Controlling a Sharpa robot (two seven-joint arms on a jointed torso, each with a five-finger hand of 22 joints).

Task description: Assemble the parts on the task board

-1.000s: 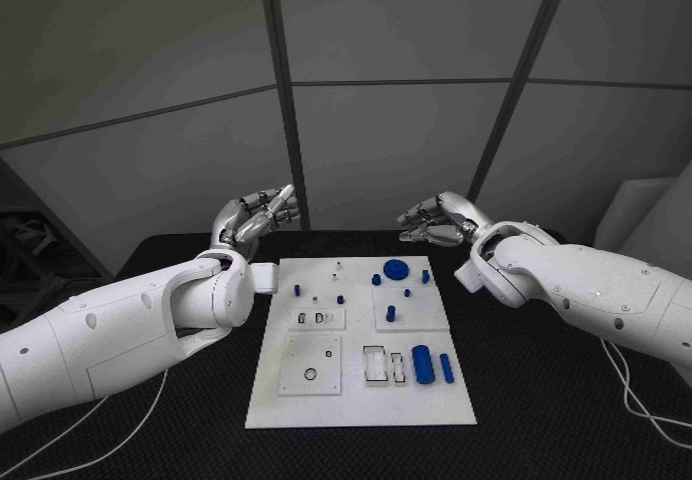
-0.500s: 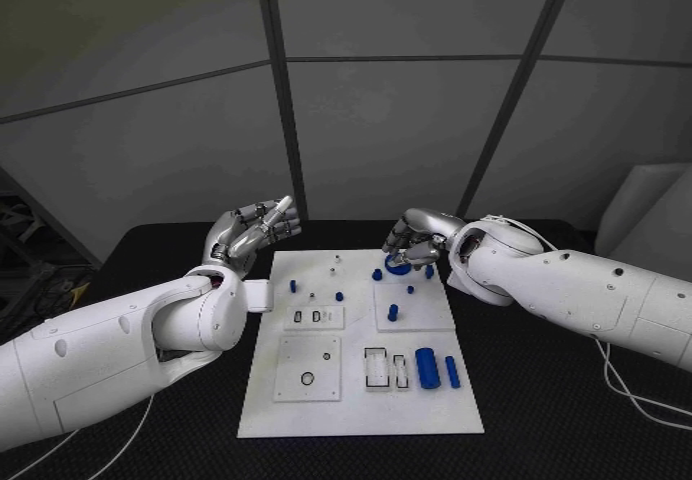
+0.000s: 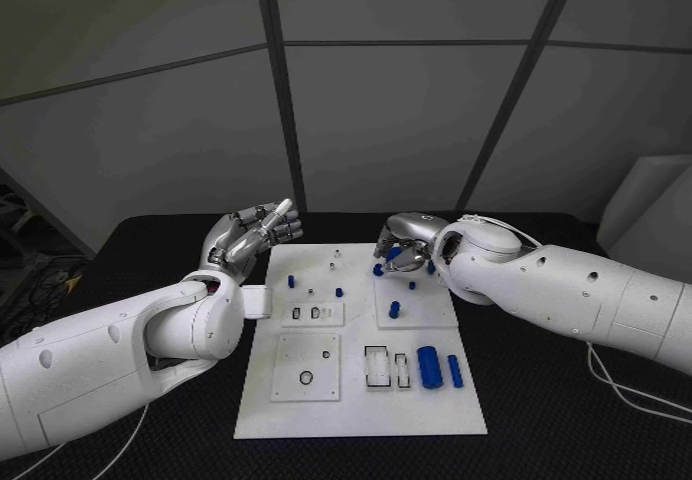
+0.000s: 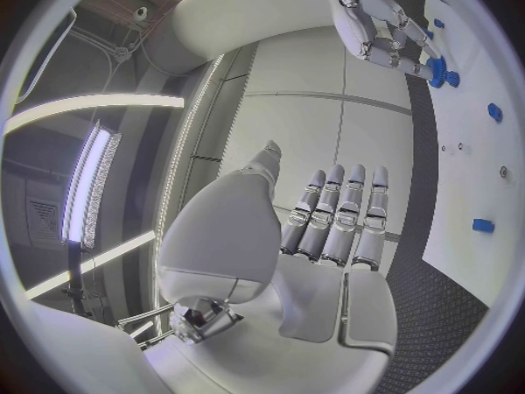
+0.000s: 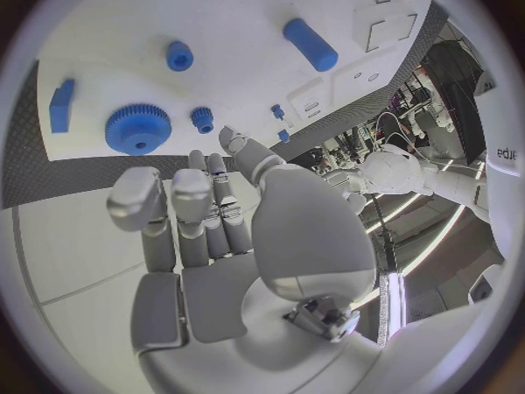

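My hands [image 5: 219, 236] are silvery, satin metal with smooth white plastic shells. The task board [image 3: 361, 400] is matt white; the parts [image 5: 138, 129] matt blue plastic. The worktop [image 3: 577, 400] is black, finely textured.

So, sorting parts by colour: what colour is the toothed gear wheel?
Blue gear wheel; right wrist view shows it best.

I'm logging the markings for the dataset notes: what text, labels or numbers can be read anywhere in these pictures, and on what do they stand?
"edu": dark letters on a white surface at the edge of the right wrist view; cut off there, so possibly part of a longer word.
task board: no readable text.
left hand and right hand: no markings.
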